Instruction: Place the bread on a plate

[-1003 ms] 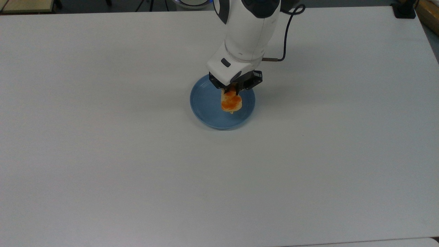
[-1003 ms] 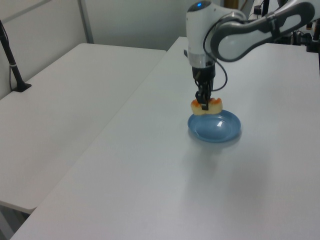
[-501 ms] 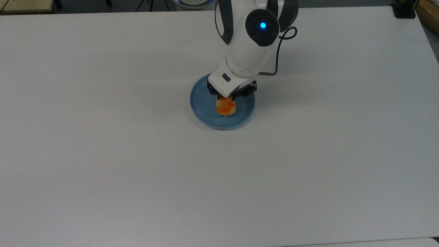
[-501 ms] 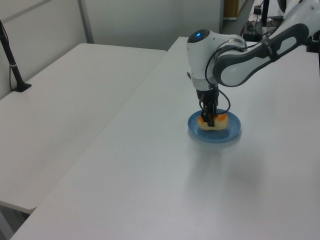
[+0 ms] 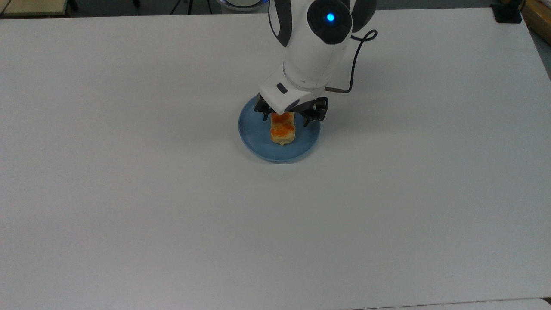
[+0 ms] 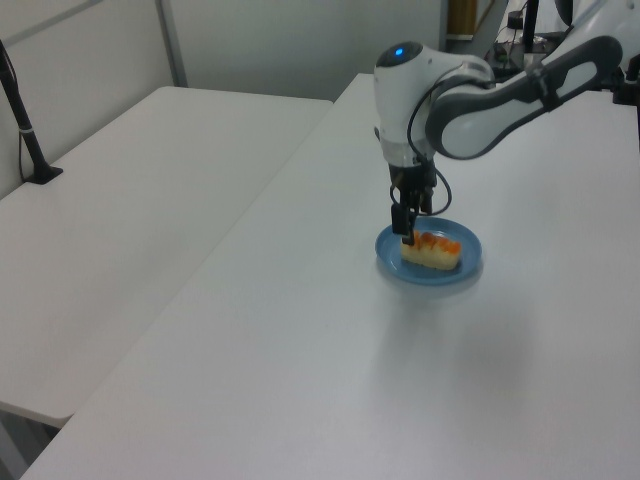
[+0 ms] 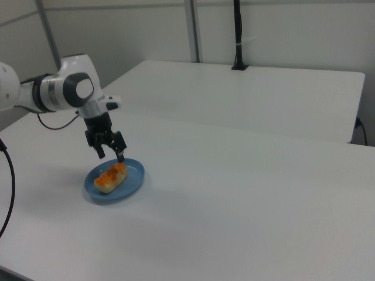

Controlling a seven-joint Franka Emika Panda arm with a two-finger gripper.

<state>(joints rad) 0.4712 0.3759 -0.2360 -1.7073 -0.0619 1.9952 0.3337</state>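
blue plate (image 5: 258, 137) holds bread (image 5: 282, 129) | hand (image 7: 110, 154) spread, just above bread's end, not touching

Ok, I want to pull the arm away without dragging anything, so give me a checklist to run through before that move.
1. Bread lies flat on the plate: ok.
2. Bread sits inside the rim, not overhanging: ok.
3. Gripper open, fingers spread either side of the bread: ok.
4. Fingers clear of the bread: ok in the right view, cannot tell in the top view.
5. Plate rests fully on the table: ok.
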